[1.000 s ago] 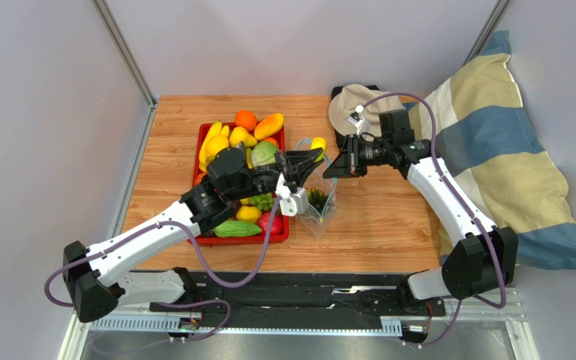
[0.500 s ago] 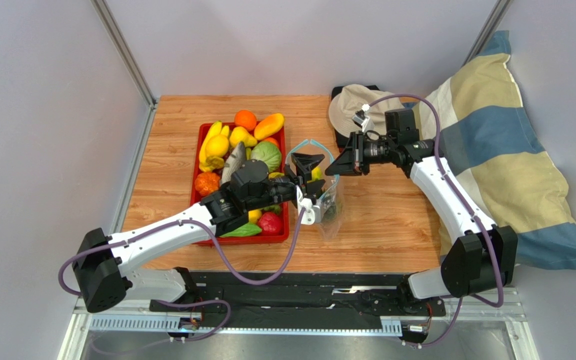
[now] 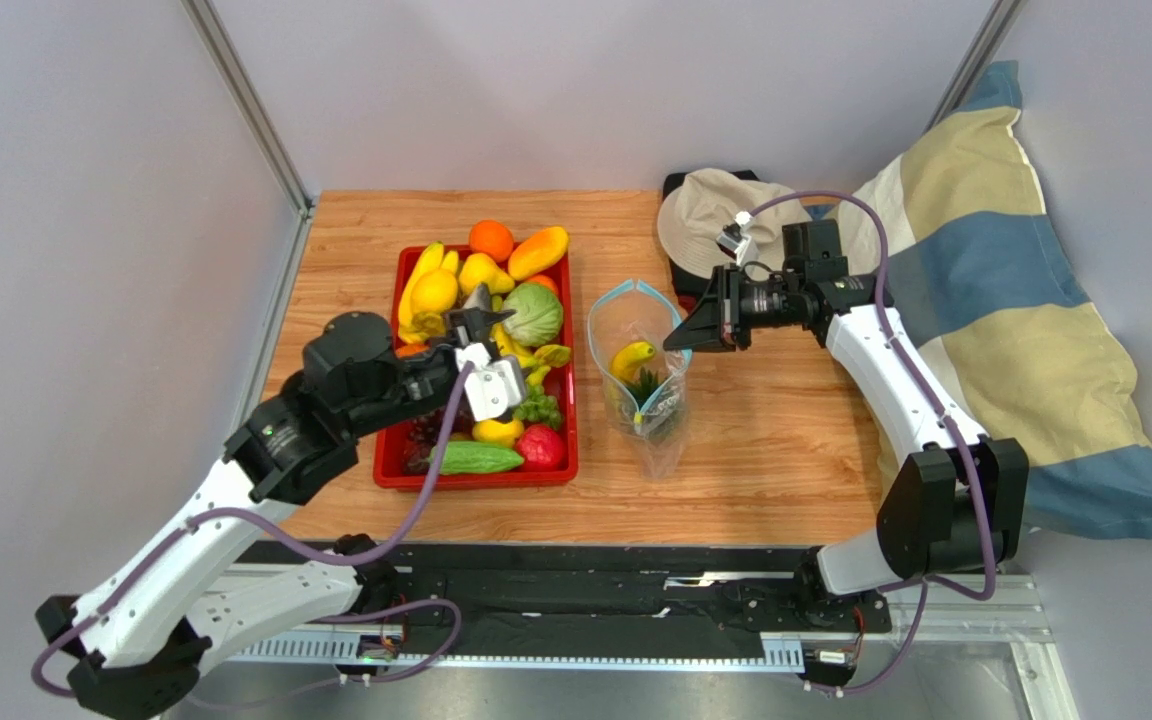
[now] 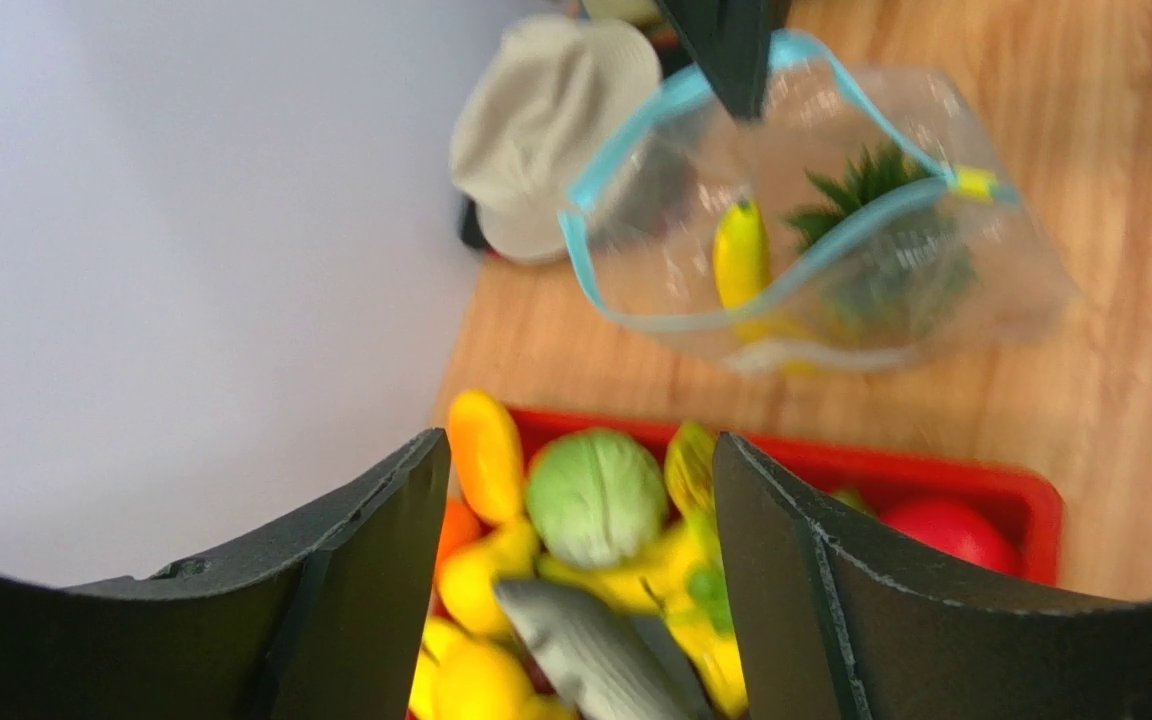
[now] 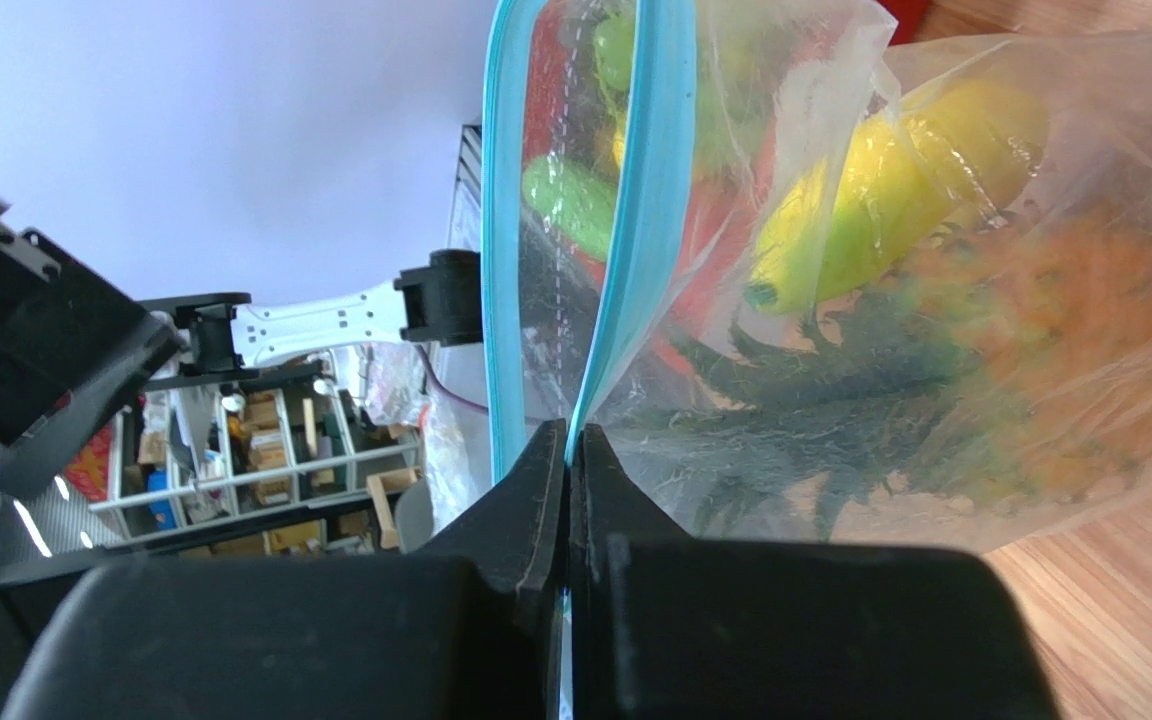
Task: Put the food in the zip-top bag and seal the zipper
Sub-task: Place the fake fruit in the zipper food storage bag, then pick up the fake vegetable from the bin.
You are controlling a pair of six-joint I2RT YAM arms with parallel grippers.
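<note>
A yellow fruit [image 3: 630,360] now lies in the bag [image 3: 660,438], and the left gripper [image 4: 578,495] has pulled back left over the tray [image 3: 477,482], jaws wide and empty. The bag stands mid-table, just right of the tray. The right gripper [image 5: 567,450], pinched shut on the zipper [image 3: 593,327] midway along its right lip, holds the mouth up. The film looks thin, light and floppy, so the stiffer zipper is the place to hold.

Left arm [image 3: 214,510] and right arm [image 3: 898,393] alike: white links, black joints, black jaws, looping purple cables [image 3: 800,194]; a black base rail [image 3: 612,579] fronts the desk [image 3: 778,450].
</note>
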